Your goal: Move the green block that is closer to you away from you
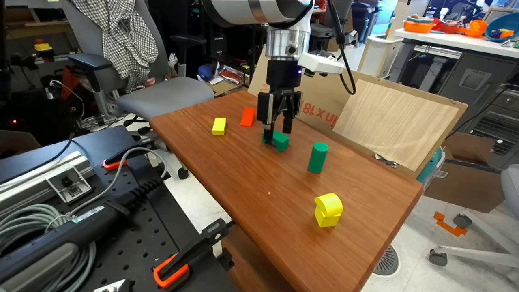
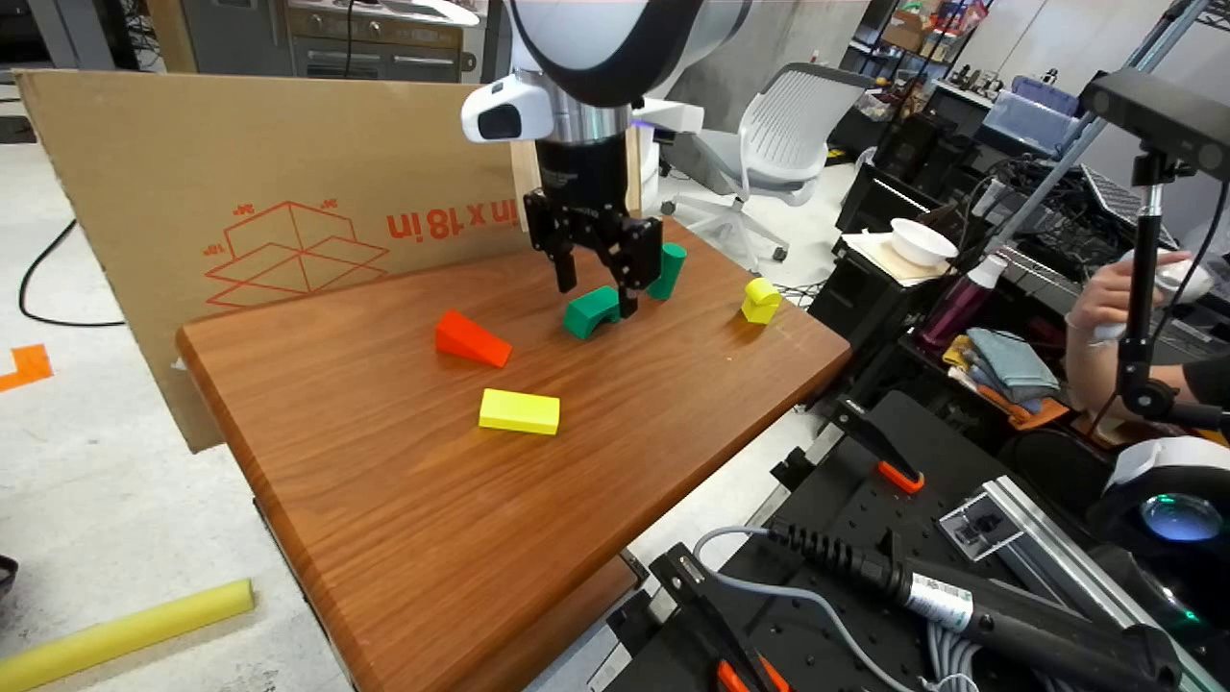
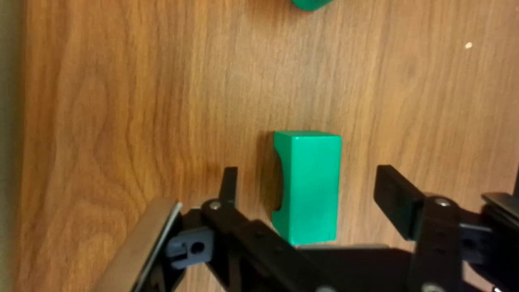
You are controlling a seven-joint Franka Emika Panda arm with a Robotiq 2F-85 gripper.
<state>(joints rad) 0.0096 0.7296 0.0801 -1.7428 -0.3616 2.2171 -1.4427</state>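
Observation:
The green block (image 1: 281,141) is small and low, with a curved notch in one long side. It lies on the wooden table and shows in both exterior views (image 2: 587,313). In the wrist view the green block (image 3: 314,188) sits between the fingers, with a gap on each side. My gripper (image 1: 277,130) is open and empty, pointing down over the block; it also shows in an exterior view (image 2: 596,291) and in the wrist view (image 3: 307,184). In an exterior view one finger hides part of the block. Exact fingertip height is unclear.
A green cylinder (image 1: 318,158) stands upright near the block. A red wedge (image 2: 471,338) and a flat yellow block (image 2: 519,411) lie on the table (image 1: 243,182). Two stacked yellow pieces (image 1: 328,209) stand farther along. A cardboard sheet (image 2: 288,183) rises along one table edge.

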